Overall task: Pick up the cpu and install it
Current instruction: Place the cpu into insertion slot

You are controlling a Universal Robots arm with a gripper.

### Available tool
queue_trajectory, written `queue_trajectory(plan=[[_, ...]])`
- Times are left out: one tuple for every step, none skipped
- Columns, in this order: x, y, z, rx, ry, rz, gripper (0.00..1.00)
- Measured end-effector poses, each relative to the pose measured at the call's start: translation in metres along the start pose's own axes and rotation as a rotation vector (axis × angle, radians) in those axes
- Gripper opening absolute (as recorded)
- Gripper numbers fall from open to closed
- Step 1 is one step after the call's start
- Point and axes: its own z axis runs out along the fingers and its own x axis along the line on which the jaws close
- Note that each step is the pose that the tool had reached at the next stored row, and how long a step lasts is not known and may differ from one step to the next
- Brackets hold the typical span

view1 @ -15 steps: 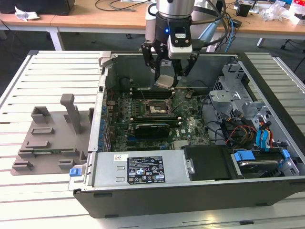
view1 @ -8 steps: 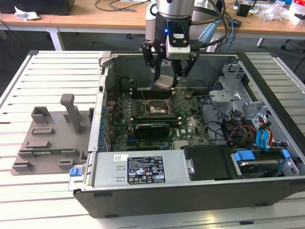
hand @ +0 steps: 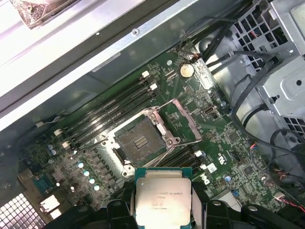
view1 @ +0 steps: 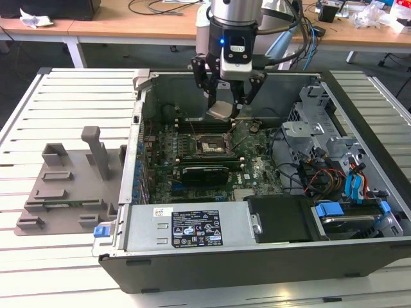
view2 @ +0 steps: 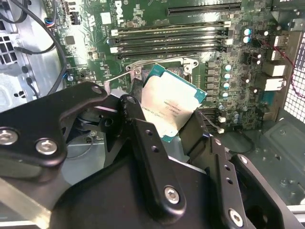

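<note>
Cpu (view1: pixel 219 110) hangs tilted in the claw (view1: pixel 225 109), which is clenched on its opposite edges, just above the open machine. Before me the slatted white desk (view1: pixel 64 96) carries a computer case (view1: pixel 257 256) with its side off and, at the exterior view's left, a grey moulded fixture (view1: pixel 70 183). Inside the case lies the green motherboard (hand: pixel 224 143), its socket (hand: pixel 138 143) bare, the retaining frame (hand: pixel 183 119) swung open beside it.
</note>
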Motion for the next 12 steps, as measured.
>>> queue_trajectory(plan=[[0.0,0.0,0.0001,0.0005,0.0005,0.01,0.55],[0.0,0.0,0.0003,0.0012,0.0009,0.022,0.55],[0.0,0.0,0.0004,0.0019,0.0015,0.034,0.55],[0.0,0.0,0.0005,0.0023,0.0017,0.042,0.55],[0.0,0.0,0.0006,0.0028,0.0021,0.051,0.55],[0.0,0.0,0.0006,0.0033,0.0026,0.061,0.55],[0.0,0.0,0.0007,0.0036,0.003,0.07,0.55],[0.0,0.0,0.0008,0.0039,0.0034,0.077,0.55],[0.0,0.0001,0.0009,0.0047,0.0042,0.093,0.55],[0.0,0.0,0.001,0.005,0.0045,0.1,0.55],[0.0,0.0,0.001,0.0053,0.0049,0.107,0.55],[0.0,0.0001,0.0011,0.0057,0.0054,0.117,0.55]])
